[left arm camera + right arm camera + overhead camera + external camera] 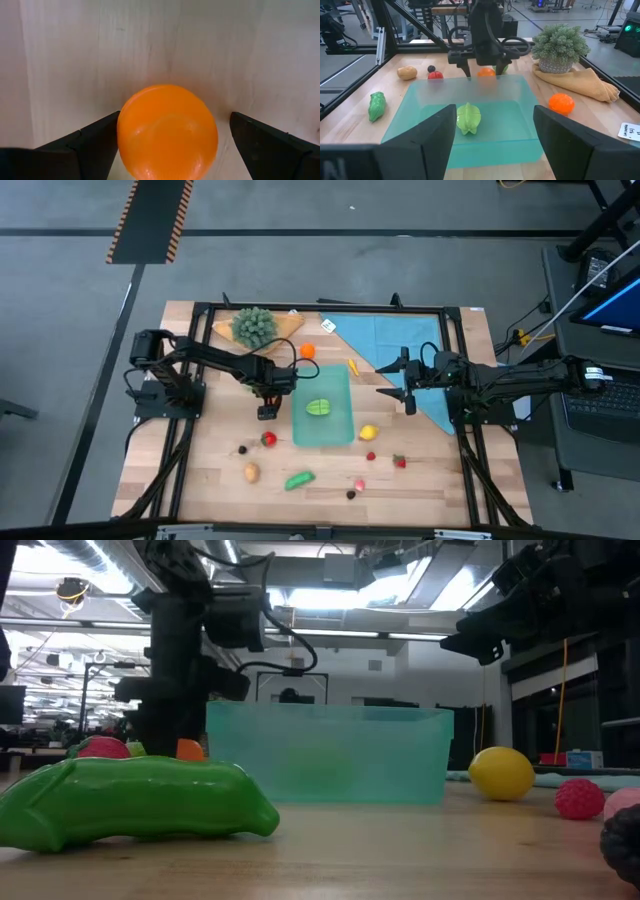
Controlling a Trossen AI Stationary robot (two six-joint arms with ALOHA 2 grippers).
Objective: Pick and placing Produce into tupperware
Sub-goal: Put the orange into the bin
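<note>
The teal tupperware [343, 432] stands mid-table with one green vegetable [468, 118] lying in it. My left gripper [267, 410] points straight down just left of it, open, low over the wood. A round orange fruit [167, 132] rests on the table between its fingers, also seen past the container [486, 72]. My right gripper [390, 378] hovers open to the right of the tupperware, pointing level toward it, with nothing between its fingers [495, 107]. More produce lies on the near side: a tomato [269, 439], a potato [251, 472], a pea pod [299, 479] and a lemon [369, 433]. My left gripper comes at the orange fruit from above. One finger [100, 137] stands right against the fruit's side [122, 135], and I cannot tell whether it touches. The other finger [260, 140] is clearly apart from it. The fruit sits on the table.
A bushy green bunch [254, 326] sits at the far left, beside another orange fruit [307, 351]. A light-blue cloth [400, 340] covers the far right. Small red and dark pieces [399, 461] lie near the front. The black frame [195, 360] borders the table.
</note>
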